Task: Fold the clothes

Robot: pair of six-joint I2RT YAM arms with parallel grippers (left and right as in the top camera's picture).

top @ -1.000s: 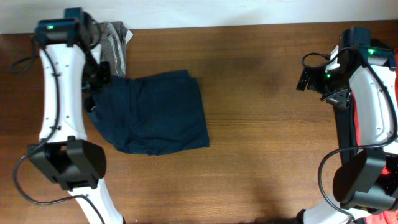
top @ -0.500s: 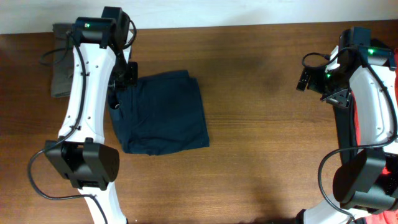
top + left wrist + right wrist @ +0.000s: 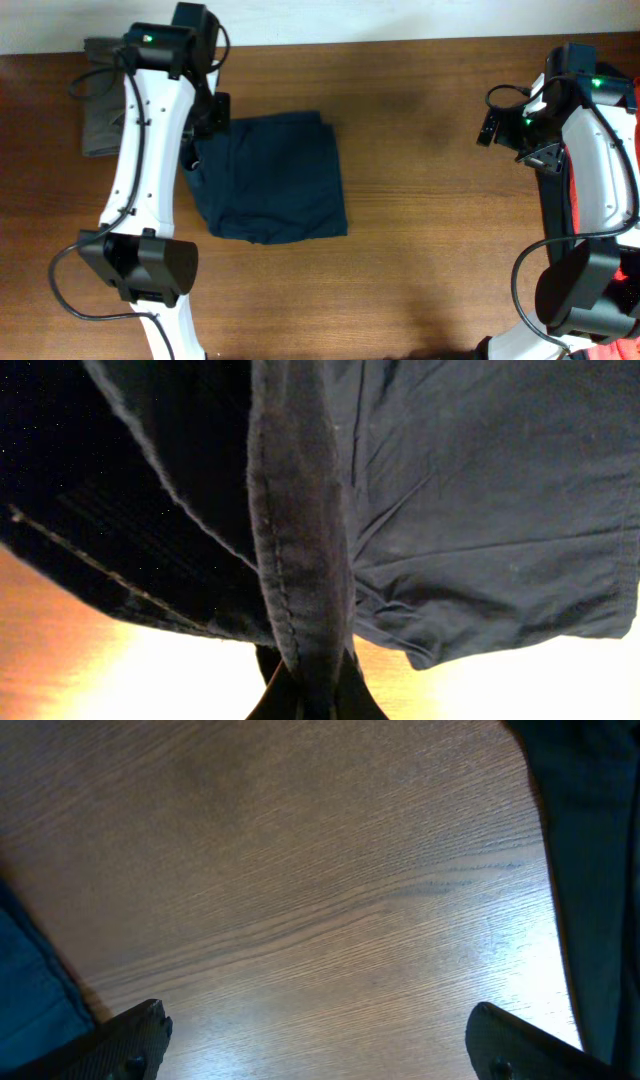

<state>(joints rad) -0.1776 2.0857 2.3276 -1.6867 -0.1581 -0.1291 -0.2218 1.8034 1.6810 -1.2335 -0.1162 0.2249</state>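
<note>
On the left half of the counter (image 3: 430,250) lies the navy blue garment (image 3: 272,178), a squarish bundle with its left edge under the left arm. The left gripper (image 3: 312,695) is closed on a thick seamed fold of that edge, which the left wrist view shows rising as a ridge of fabric from between the fingers. Over the last second the arm has swung in from the counter's left side and carried that edge rightwards. The ragged left part of the cloth is gone, the bundle is narrower, and the whole piece has slid a little to the right. The grey-olive trousers (image 3: 100,100) now lie partly hidden under the left arm at the far left corner, close to the navy piece. This looks like a fold or drag in progress, with the cloth not yet let go. The right gripper (image 3: 320,1040) stands open and empty above bare wood, well off to the right, close to the red T-shirt (image 3: 632,100) at the counter's edge.
</note>
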